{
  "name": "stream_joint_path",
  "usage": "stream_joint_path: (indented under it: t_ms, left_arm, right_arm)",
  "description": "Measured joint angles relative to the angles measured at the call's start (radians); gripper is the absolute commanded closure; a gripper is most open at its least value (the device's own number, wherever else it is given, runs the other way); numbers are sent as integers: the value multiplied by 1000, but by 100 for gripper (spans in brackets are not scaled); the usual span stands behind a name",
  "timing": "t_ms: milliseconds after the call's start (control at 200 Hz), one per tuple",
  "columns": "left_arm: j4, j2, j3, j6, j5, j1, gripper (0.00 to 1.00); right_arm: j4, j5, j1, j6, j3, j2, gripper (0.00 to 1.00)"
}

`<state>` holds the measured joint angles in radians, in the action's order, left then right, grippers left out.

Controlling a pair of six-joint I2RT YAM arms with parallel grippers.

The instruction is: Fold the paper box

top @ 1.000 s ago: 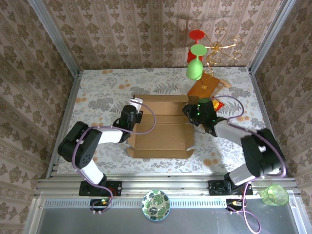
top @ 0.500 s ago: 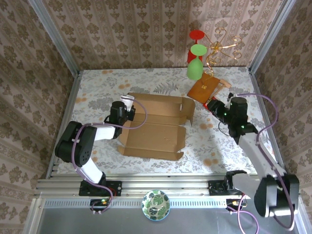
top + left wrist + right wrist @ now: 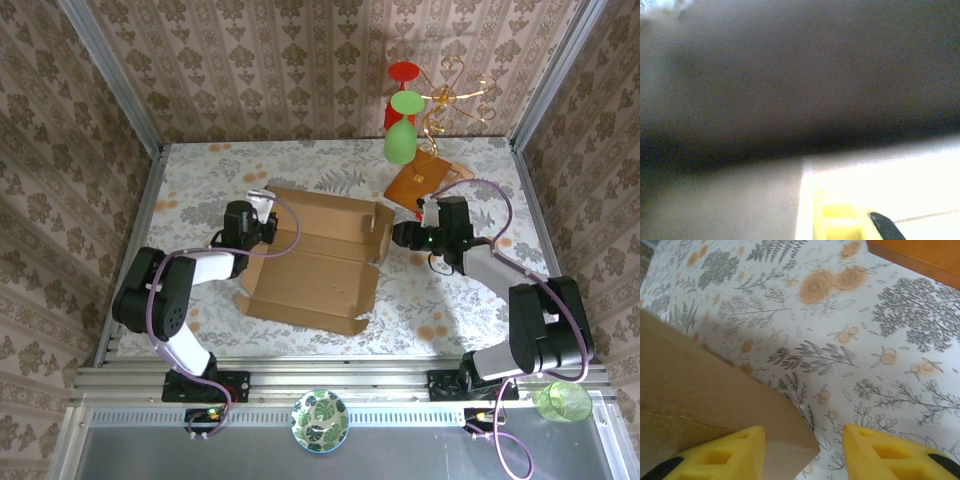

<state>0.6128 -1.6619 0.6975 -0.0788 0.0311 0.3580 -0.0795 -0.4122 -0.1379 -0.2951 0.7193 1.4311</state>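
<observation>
Top view: the paper box (image 3: 315,265) lies on the tabletop (image 3: 450,300) just left of centre frame and skewed. It has slid left and turned over the last second. The left gripper (image 3: 258,212) stays closed at the box's upper-left corner, apparently pinching the wall. The right gripper (image 3: 398,236) is back from a swing toward the right edge. Its jaws stand open, with the corner of the raised right flap (image 3: 715,405) between the yellow fingers (image 3: 875,445), unclamped. Judgement: flap re-approached, fold not yet made.
</observation>
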Motion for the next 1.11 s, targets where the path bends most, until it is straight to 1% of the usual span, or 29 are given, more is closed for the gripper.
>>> stream_joint_path:
  t_ms: [240,575,840,970,1105]
  left_arm:
    - [-1,-23,13,0,-9,-18,100]
    - [-24,-26,16,5,-21,-19,100]
    - [-39,-26,32,12,-15,-17,100]
    - [-61,-28,53,15,-7,-14,100]
    - [-85,-35,90,19,6,-10,100]
  right_arm:
    - [0,12,-60,90,41,35,52]
    - [34,66,-104,171,68,32,52]
    - [134,102,-110,192,69,-53,50]
    - [142,113,-109,192,63,-99,50]
    - [148,113,-98,197,61,-108,49]
